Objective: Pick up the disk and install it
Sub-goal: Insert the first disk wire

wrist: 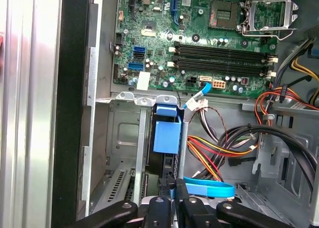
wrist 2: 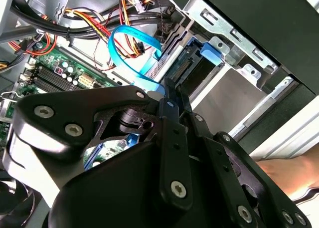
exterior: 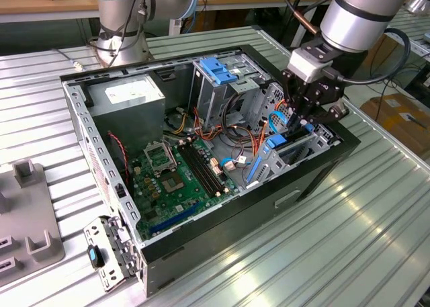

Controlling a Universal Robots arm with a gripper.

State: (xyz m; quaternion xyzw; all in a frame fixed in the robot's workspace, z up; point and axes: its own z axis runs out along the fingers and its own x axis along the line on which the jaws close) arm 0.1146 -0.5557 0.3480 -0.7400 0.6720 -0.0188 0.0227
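Observation:
The disk (wrist: pixel 167 130), in its blue plastic carrier, stands on edge in a metal bay slot at the case's side wall. It sits at the exterior view's right inside the open computer case (exterior: pixel 316 179), where its blue carrier (exterior: pixel 272 149) shows. In the second wrist view, the disk's connector end (wrist 2: pixel 192 71) faces me. My gripper (exterior: pixel 295 122) hangs right over that slot. Its fingers are shut together, with the gripper (wrist: pixel 172 184) just at the disk's near end (wrist 2: pixel 168 91). Whether the tips touch the disk I cannot tell.
A blue flat cable (wrist 2: pixel 132 43) loops beside the fingers, among orange and yellow wire bundles (wrist: pixel 214 153). The motherboard (exterior: pixel 175 176), a grey power-supply box (exterior: pixel 127 92) and a blue-topped metal cage (exterior: pixel 218 72) fill the case. A grey fixture (exterior: pixel 27 213) lies at the exterior view's left. A hand (wrist 2: pixel 294 170) rests outside the case.

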